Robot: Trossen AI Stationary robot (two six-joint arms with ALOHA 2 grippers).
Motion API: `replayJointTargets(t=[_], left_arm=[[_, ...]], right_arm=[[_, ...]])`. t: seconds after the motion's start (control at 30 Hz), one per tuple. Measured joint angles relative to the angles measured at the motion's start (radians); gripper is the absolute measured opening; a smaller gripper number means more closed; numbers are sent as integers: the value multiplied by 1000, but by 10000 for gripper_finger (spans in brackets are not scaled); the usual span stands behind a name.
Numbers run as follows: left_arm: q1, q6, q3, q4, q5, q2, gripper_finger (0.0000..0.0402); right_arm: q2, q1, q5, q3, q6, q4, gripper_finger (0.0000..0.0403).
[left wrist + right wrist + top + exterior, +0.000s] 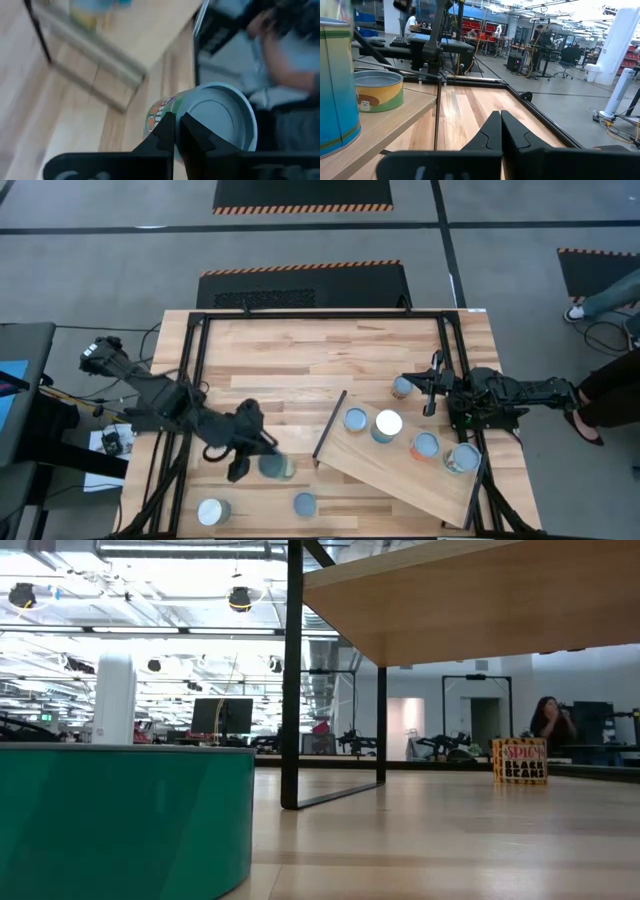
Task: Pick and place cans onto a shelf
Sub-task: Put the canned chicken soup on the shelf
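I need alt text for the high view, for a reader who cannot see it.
Seen from above, the left gripper holds a can above the striped wooden tabletop. Four round-topped cans stand on the tilted pale wooden shelf. The right gripper waits beside another can.

Four cans [387, 424] on the shelf [400, 470]; three left of it.

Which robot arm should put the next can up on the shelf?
Probably the left. Its gripper holds a can above the table, just short of the shelf, and two more cans lie nearby. The right gripper is shut and empty at the shelf's far side.
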Motion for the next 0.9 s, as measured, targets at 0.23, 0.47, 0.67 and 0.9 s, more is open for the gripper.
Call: replayJointTargets(t=[0.23, 0.47, 0.67, 0.9], left_arm=[[104, 203, 216, 31, 28, 147, 0], [207, 332, 473, -17, 184, 404, 0], [287, 372, 617, -68, 230, 557, 0], [344, 355, 646, -83, 264, 610, 0]], right_arm=[[0, 0, 0, 0, 2, 0, 8], [0, 0, 0, 0, 1, 0, 8], [0, 0, 0, 0, -2, -1, 8], [0, 0, -1, 0, -9, -3, 8]])
